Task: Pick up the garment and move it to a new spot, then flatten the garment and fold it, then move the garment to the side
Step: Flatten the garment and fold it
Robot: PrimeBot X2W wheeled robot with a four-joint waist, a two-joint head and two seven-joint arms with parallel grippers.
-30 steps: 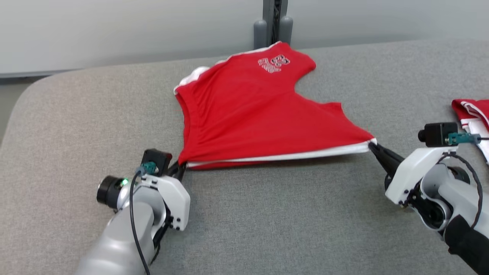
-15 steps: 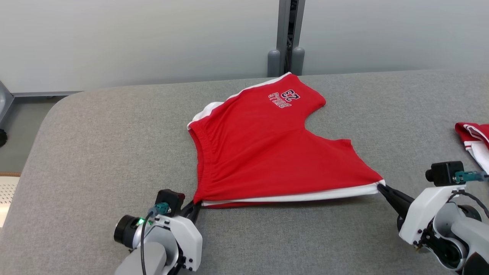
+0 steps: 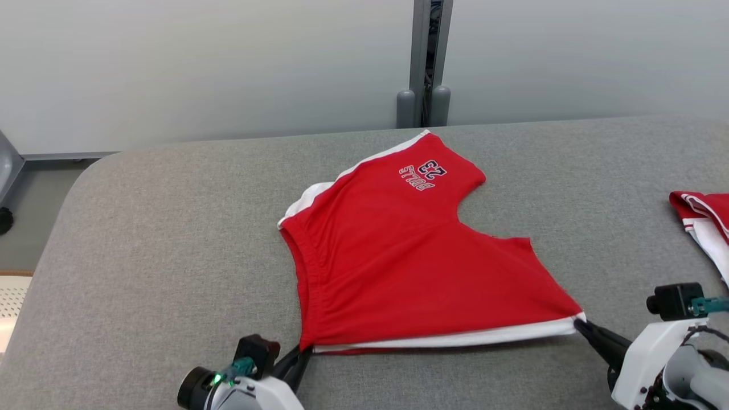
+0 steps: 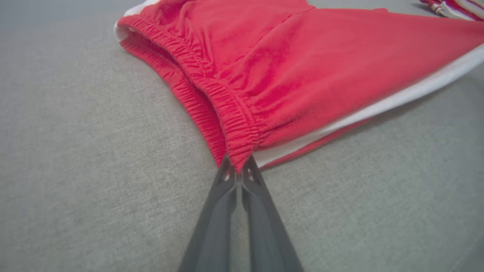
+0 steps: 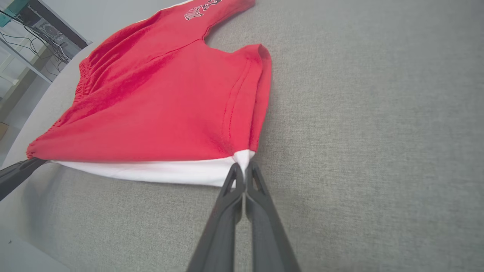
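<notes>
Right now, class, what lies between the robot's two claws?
The red shorts, white edge stretched from left claw to right claw, in the head view.

So the garment (image 3: 410,256) is bright red with a white stripe along its 6 o'clock edge and another at 11, plus a small dark-and-white print up at 12. The bench (image 3: 171,228) is plain heathered grey, and the second garment (image 3: 703,219) over at 3 o'clock is the same red with white stripes. Left claw (image 3: 304,353) and right claw (image 3: 581,326) are both dark grey on white housings.
</notes>
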